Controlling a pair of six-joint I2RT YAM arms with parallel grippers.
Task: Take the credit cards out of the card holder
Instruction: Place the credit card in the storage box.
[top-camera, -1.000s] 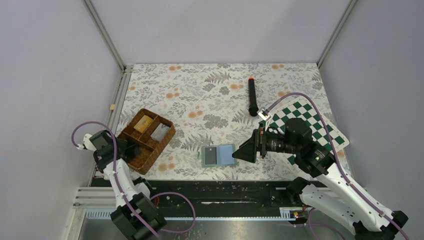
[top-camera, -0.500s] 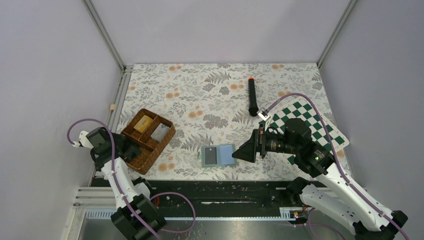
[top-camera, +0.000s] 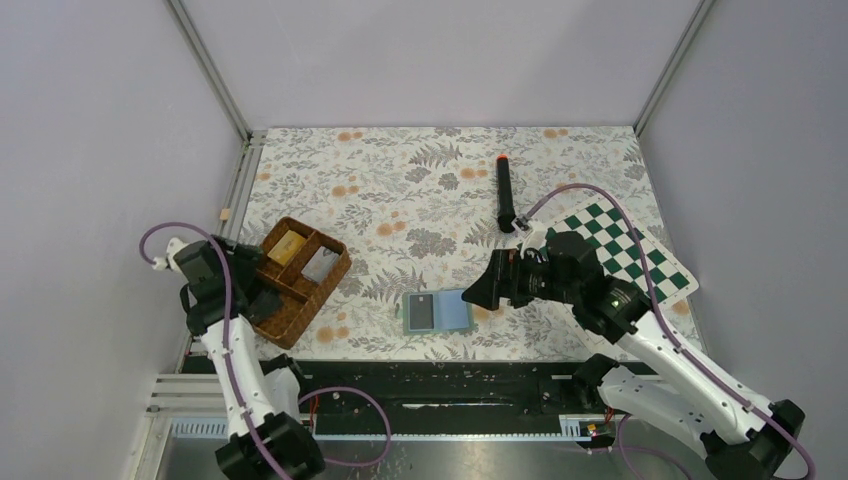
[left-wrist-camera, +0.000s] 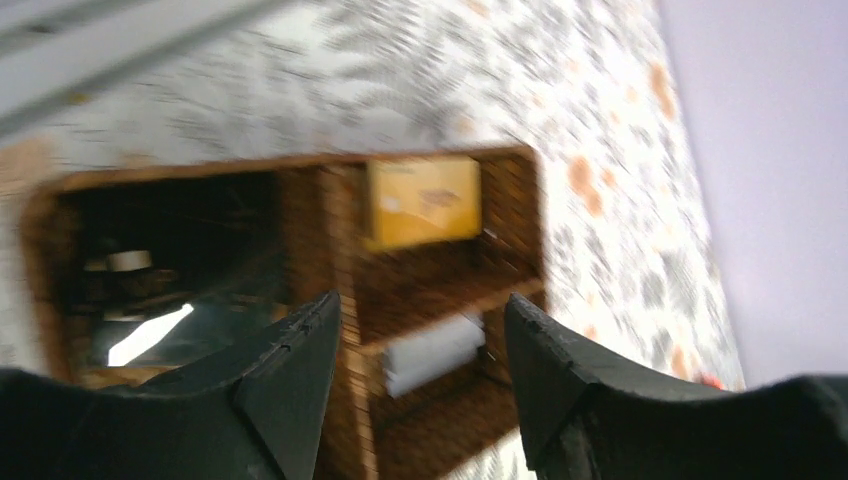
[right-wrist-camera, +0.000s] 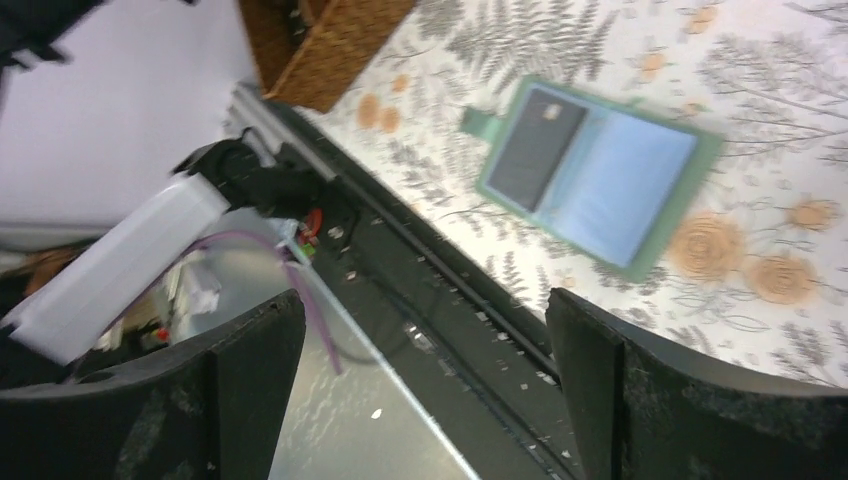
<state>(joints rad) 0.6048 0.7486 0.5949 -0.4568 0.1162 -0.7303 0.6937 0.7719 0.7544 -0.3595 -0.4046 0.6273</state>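
The card holder (top-camera: 440, 312) lies open on the floral cloth near the front edge, with a dark credit card (top-camera: 424, 312) on its left panel and a light blue right panel. In the right wrist view the card holder (right-wrist-camera: 598, 172) and its dark card (right-wrist-camera: 535, 148) lie ahead of the fingers. My right gripper (top-camera: 474, 293) hovers open and empty just right of the holder. A silvery grey credit card (top-camera: 318, 264) lies in the wicker tray (top-camera: 288, 316); the left wrist view shows that card (left-wrist-camera: 432, 352) blurred. My left gripper (left-wrist-camera: 420, 312) is open and empty above the tray.
A yellowish-tan block (top-camera: 290, 245) sits in the tray's far compartment. A black marker (top-camera: 505, 195) with a red tip lies at the back, and a green chessboard (top-camera: 625, 255) at the right. The black front rail (right-wrist-camera: 430, 270) runs below the right fingers.
My left gripper has opened wider and its arm has lifted back from the tray. The right arm has come down a little, its gripper still open beside the card holder.
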